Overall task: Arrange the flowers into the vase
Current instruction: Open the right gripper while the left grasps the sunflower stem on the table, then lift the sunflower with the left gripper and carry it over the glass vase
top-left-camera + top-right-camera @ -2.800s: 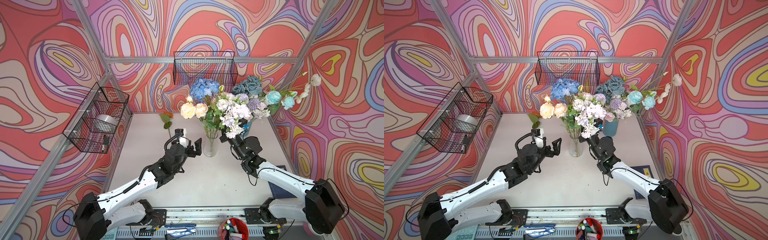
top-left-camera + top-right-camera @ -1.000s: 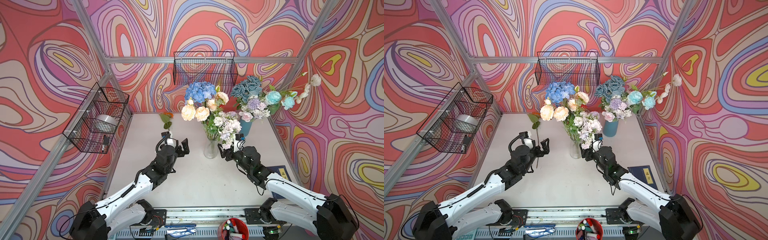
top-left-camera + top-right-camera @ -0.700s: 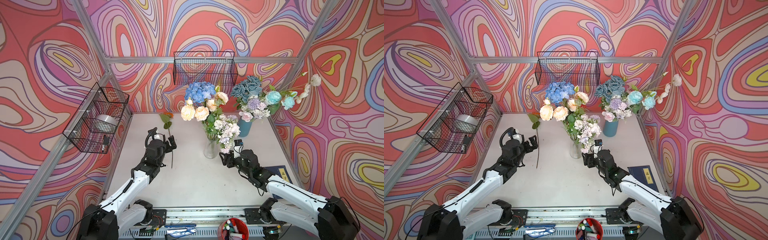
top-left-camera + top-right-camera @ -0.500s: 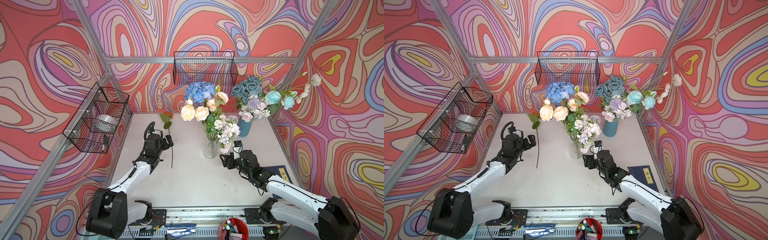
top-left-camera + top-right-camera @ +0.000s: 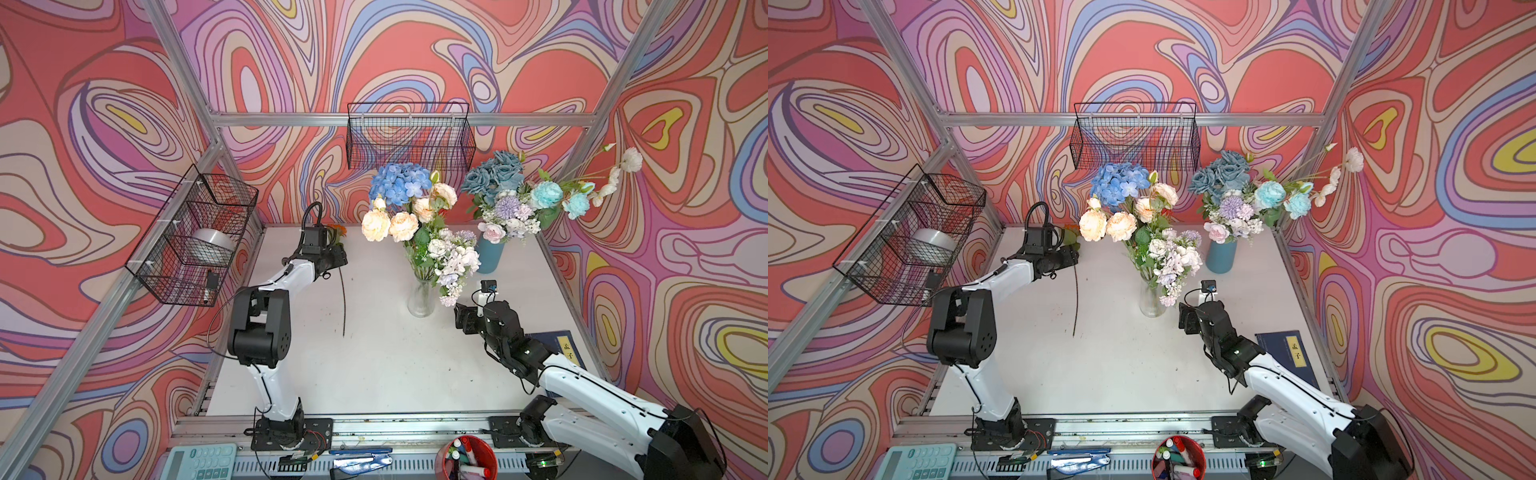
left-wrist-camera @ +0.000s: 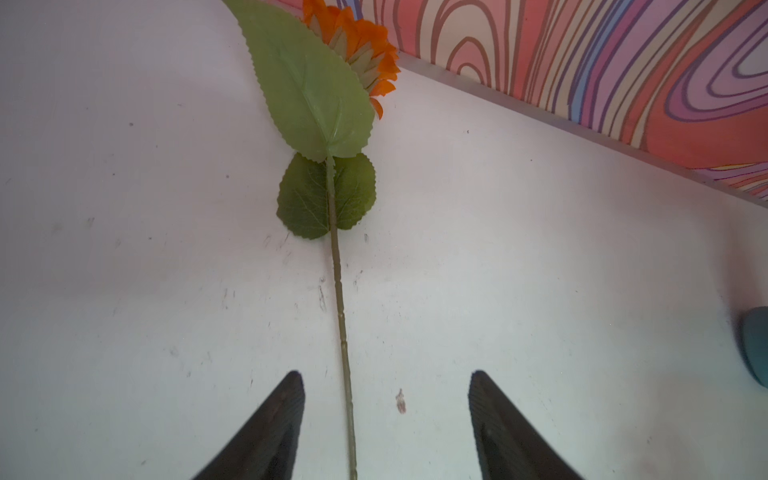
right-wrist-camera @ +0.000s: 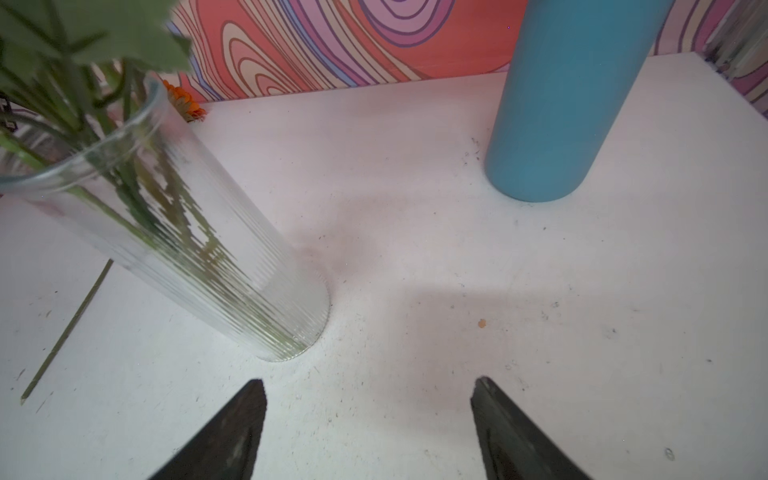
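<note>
A clear ribbed glass vase (image 5: pixel 421 297) (image 5: pixel 1152 299) (image 7: pixel 208 232) stands mid-table and holds flowers: a blue hydrangea (image 5: pixel 399 183), peach roses (image 5: pixel 376 224) and a drooping lilac-white cluster (image 5: pixel 455 259). An orange sunflower (image 6: pixel 357 45) lies flat at the back left, its long stem (image 5: pixel 343 299) (image 6: pixel 340 311) pointing toward the front. My left gripper (image 5: pixel 338 259) (image 6: pixel 384 374) is open low over that stem, which runs between the jaws untouched. Beside the glass vase, on its right, my right gripper (image 5: pixel 461 318) (image 7: pixel 370 380) is open and empty.
A blue vase (image 5: pixel 490 257) (image 7: pixel 561 104) full of teal, lilac and white flowers stands at the back right. Wire baskets hang on the left wall (image 5: pixel 195 237) and back wall (image 5: pixel 409 137). A dark book (image 5: pixel 561 345) lies at the right edge; a red marker cup (image 5: pixel 467 459) and calculator (image 5: pixel 199 461) sit in front.
My left arm swung from beside the vase to the back left, over the sunflower stem, and its jaws narrowed. The right gripper drew back from the bouquet, dropped low and opened wide.
</note>
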{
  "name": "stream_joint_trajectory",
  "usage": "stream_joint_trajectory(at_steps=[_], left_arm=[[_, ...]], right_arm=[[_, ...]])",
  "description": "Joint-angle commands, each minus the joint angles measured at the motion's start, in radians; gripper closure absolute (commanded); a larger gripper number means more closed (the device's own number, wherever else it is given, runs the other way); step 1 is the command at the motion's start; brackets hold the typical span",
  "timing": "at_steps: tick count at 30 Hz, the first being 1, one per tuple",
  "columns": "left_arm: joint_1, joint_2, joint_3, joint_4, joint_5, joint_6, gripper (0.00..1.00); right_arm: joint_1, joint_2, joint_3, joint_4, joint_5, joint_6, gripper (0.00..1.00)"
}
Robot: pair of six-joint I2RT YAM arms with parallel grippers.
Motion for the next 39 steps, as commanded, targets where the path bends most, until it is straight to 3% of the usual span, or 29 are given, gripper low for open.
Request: stream_joint_trajectory(at_steps=[1, 7, 15, 21, 25, 30, 39], left_arm=[[0.004, 0.101, 0.121, -0.243, 0.006, 0.049, 0.4], [0.004, 0.243, 0.256, -0.362, -0.022, 0.035, 0.5], [0.006, 0.312, 0.333, -0.391, -0.032, 0.015, 0.57], [0.005, 0.382, 0.422, -0.462, -0.033, 0.006, 0.76], [0.005, 0.406, 0.442, -0.474, -0.039, -0.004, 1.0], [0.004, 0.318, 0.324, -0.377, -0.065, -0.014, 1.0], [0.005, -0.031, -0.006, -0.15, -0.035, -0.064, 1.0]], right_arm=[[-0.004, 0.02, 0.025, 0.016, 0.074, -0.026, 0.19], [-0.003, 0.041, 0.045, 0.028, 0.079, -0.036, 0.19], [-0.004, 0.022, 0.054, 0.012, 0.083, -0.043, 0.19], [-0.004, -0.001, 0.055, 0.015, 0.067, -0.053, 0.19], [-0.004, -0.015, 0.053, 0.035, 0.034, -0.078, 0.18], [-0.004, -0.038, 0.037, 0.084, -0.011, -0.083, 0.17], [-0.004, -0.01, 0.033, 0.133, -0.015, -0.072, 0.16]])
